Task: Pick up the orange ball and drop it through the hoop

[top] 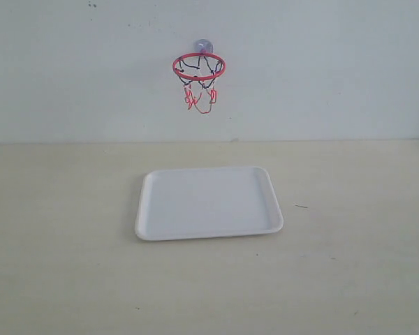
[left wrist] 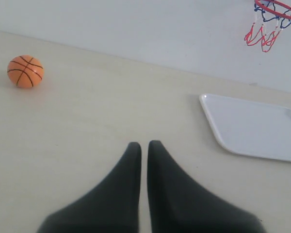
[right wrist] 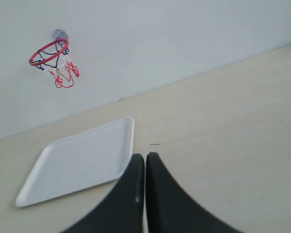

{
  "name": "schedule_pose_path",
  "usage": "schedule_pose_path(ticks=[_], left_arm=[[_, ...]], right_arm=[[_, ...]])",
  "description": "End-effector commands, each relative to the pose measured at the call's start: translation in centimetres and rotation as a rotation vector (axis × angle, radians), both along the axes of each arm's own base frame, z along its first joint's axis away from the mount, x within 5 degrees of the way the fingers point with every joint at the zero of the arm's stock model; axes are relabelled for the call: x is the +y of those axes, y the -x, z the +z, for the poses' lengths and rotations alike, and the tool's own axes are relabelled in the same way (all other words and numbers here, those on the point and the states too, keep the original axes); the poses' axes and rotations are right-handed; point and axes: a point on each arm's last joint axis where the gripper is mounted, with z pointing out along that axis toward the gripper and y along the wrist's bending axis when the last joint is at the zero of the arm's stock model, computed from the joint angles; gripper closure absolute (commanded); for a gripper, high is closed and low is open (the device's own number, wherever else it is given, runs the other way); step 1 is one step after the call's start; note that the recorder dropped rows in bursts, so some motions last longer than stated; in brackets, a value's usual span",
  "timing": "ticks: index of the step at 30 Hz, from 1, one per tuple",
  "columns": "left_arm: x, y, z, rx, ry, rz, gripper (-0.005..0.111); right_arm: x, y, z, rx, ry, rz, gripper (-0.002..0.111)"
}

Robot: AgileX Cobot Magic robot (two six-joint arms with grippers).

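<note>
Left claw (left wrist: 142,144), right claw (right wrist: 145,155): both tip-to-tip

My left gripper (left wrist: 144,143) and right gripper (right wrist: 145,155) are plain black, the table (top: 70,279) is a pale cream with a few small dark specks, and the wall (top: 335,70) is a flat whitish grey. The ball (left wrist: 25,71) is orange, crossed by thin black seam lines, and the tray (top: 209,202) is plain white all over. The hoop (top: 198,75) has a red ring, its net (top: 195,94) is black near the top and red in the lower loops, and its cup (top: 202,46) looks faintly violet-blue, though it is too small for me to be sure.
</note>
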Motion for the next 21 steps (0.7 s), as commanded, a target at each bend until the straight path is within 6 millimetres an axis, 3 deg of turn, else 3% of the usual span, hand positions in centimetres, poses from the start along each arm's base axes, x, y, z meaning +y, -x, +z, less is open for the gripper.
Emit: schedule_pose_path(ticks=[1,3,8,16,21], left_arm=[[0.0,0.0,-0.1,-0.003,0.004,0.005,0.103],[0.0,0.0,-0.1,-0.003,0.004,0.005,0.103],[0.0,0.0,-0.1,-0.003,0.004,0.005,0.103],[0.0,0.0,-0.1,-0.003,0.004,0.005,0.103],[0.0,0.0,-0.1,-0.003,0.004,0.005,0.103]], right_arm=[[-0.4,1.1,-1.6,-0.078,0.033,-0.017,0.108],[-0.1,1.5,-1.8,-0.087,0.138,0.036,0.108],[0.1,1.9,-1.7,-0.122,0.187,0.061,0.108],[1.6,2.9,-3.7,0.087,0.208,0.27,0.108],[0.9,2.7,-4.0,0.095,0.305,0.222,0.108]])
